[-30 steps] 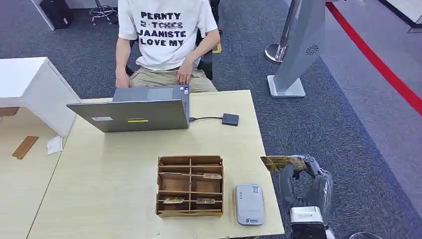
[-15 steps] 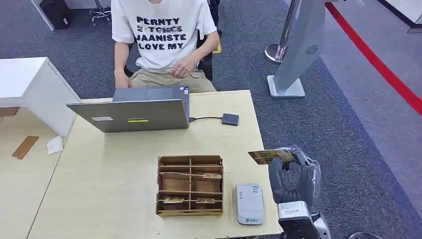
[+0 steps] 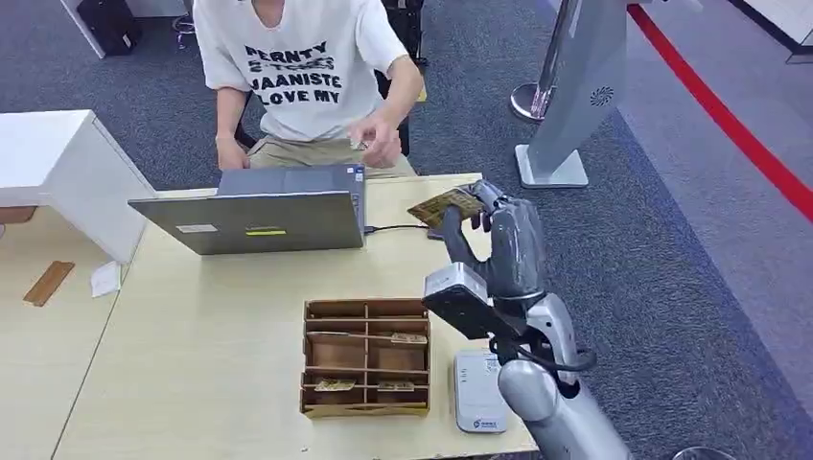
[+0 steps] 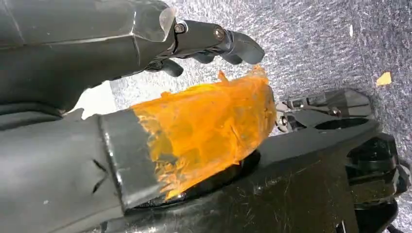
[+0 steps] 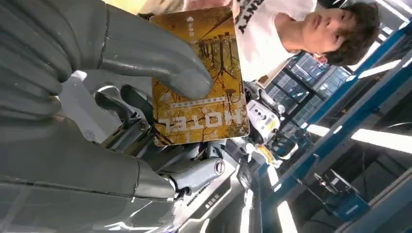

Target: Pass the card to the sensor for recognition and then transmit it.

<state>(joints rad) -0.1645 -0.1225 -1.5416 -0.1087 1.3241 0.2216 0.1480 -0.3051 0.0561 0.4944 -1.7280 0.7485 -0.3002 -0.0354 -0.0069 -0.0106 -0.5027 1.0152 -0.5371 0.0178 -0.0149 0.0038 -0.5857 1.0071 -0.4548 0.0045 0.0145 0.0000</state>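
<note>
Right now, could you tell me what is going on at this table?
The robot's right hand holds a yellow hotel card raised above the far side of the table, towards a seated person whose hand is reaching out behind the laptop. The white card sensor lies at the near edge beside a wooden card organiser. The handover looks imminent but not done.
</note>
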